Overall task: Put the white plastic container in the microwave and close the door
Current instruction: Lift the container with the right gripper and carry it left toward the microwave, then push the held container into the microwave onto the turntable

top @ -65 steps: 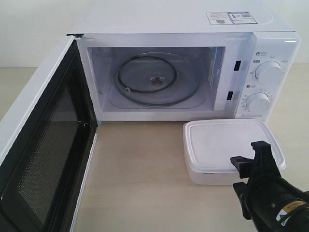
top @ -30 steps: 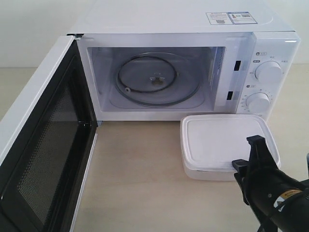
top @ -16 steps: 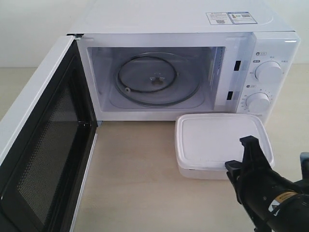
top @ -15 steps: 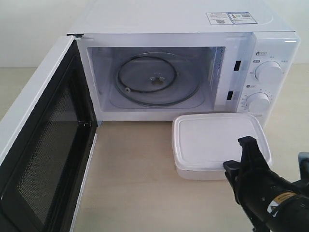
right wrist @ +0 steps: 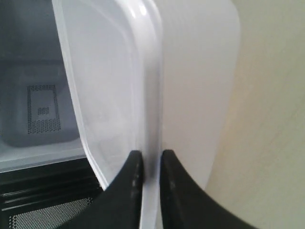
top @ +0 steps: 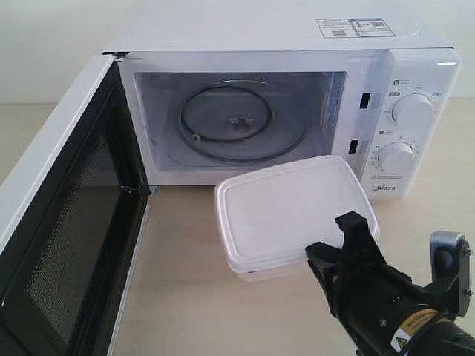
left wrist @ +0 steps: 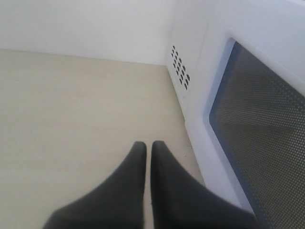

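The white plastic container (top: 286, 211) hangs tilted above the table, just in front of the microwave (top: 282, 96) opening. My right gripper (top: 334, 252) is shut on its near lip; in the right wrist view the fingers pinch the container (right wrist: 119, 90) edge at the right gripper (right wrist: 148, 157). The door (top: 67, 222) stands wide open at the left, its mesh window facing inward. Inside the cavity lies the glass turntable (top: 241, 122). My left gripper (left wrist: 148, 148) is shut with nothing in it, well above the table beside the door (left wrist: 257, 119) outer face.
Two round dials (top: 412, 111) sit on the microwave's right panel. Stickers (top: 356, 27) lie on its top. The tan table (top: 185, 282) spreads in front of the opening. A white wall stands behind.
The container has risen off the table and moved left and forward toward the microwave opening, carried by my right gripper. It now tilts. The door and left gripper are unchanged.
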Robot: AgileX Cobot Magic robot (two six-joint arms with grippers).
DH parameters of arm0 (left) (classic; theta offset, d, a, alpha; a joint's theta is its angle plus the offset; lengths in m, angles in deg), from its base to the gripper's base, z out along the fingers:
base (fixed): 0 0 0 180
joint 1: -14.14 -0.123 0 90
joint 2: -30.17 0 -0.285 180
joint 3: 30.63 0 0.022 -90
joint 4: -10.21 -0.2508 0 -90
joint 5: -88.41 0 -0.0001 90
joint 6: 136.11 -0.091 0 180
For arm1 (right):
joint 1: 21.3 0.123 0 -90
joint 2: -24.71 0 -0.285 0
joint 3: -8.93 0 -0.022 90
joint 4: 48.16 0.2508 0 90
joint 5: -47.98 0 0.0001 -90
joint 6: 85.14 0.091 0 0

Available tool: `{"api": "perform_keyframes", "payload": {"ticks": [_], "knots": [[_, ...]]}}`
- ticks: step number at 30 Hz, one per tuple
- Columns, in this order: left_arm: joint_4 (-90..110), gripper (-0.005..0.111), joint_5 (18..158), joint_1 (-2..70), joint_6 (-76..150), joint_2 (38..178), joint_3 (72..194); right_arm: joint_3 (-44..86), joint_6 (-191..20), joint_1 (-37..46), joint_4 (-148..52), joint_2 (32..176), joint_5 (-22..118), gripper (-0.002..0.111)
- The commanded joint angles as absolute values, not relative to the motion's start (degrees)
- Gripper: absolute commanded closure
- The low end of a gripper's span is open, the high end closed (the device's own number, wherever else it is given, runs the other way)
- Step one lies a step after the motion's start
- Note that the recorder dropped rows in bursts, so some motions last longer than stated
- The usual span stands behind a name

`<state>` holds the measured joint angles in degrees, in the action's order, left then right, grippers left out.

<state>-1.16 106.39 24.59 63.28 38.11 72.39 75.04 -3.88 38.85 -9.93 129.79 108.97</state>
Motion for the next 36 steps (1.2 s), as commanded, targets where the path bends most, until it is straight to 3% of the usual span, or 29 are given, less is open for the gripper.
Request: {"api": "perform_keyframes", "payload": {"ticks": [1, 25, 36], "knots": [[-0.7, 0.102, 106.4, 24.4, 63.8, 38.0, 72.2, 74.8, -3.5, 41.4, -10.3, 129.8, 112.3, 0.108], [-0.7, 0.102, 106.4, 24.4, 63.8, 38.0, 72.2, 70.4, -1.1, 43.9, -14.0, 129.8, 117.9, 0.109], [-0.7, 0.102, 106.4, 24.4, 63.8, 38.0, 72.2, 63.1, -8.9, 38.2, -10.5, 129.8, 105.9, 0.109]]}}
